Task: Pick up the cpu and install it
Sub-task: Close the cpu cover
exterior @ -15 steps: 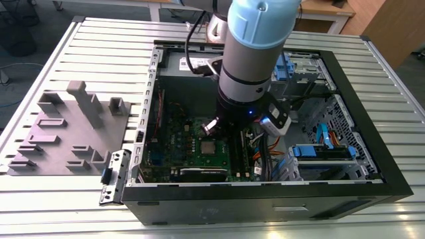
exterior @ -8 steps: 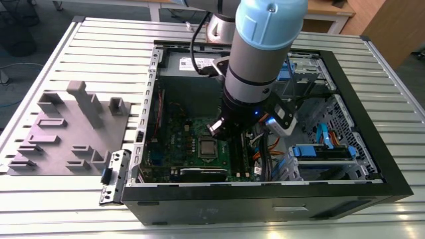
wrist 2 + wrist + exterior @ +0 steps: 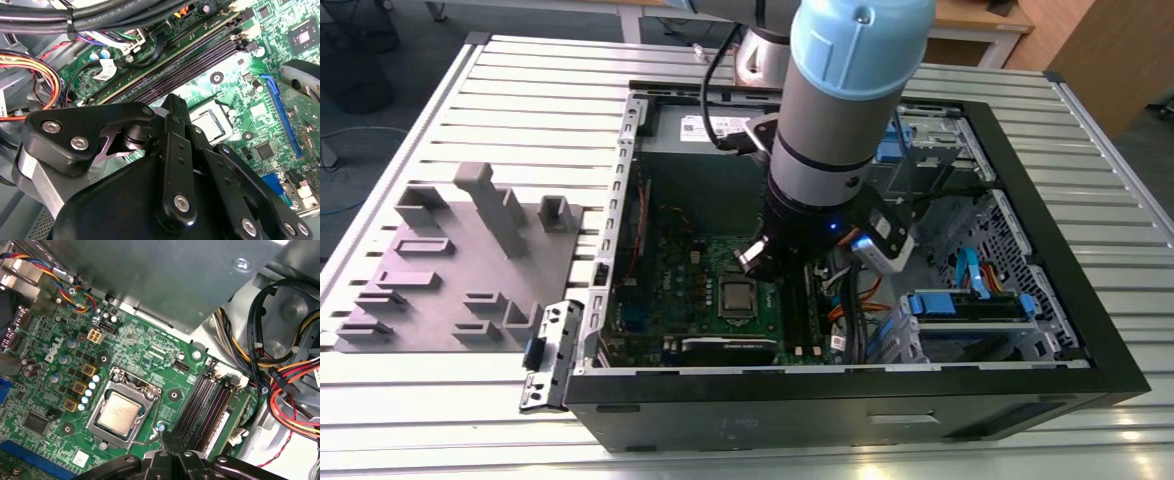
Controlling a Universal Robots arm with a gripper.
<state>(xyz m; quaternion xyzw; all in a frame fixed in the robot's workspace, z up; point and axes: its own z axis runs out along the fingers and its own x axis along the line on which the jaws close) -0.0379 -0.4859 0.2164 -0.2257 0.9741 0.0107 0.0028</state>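
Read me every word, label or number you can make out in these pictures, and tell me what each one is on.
White logo lettering on the motherboard, first wrist view: a brand mark, left unquoted.
Print on the cpu top: too small to read.
White sticker on the board's edge: too small to read.
White label on a grey metal box, exterior view: blurred.

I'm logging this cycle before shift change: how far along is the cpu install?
Done: the cpu lies flat in the socket frame on the motherboard, so the pickup and placing look finished. In hand: the hand hovers right beside the socket, close to its wire lever. Left: I cannot tell whether that lever is latched down.
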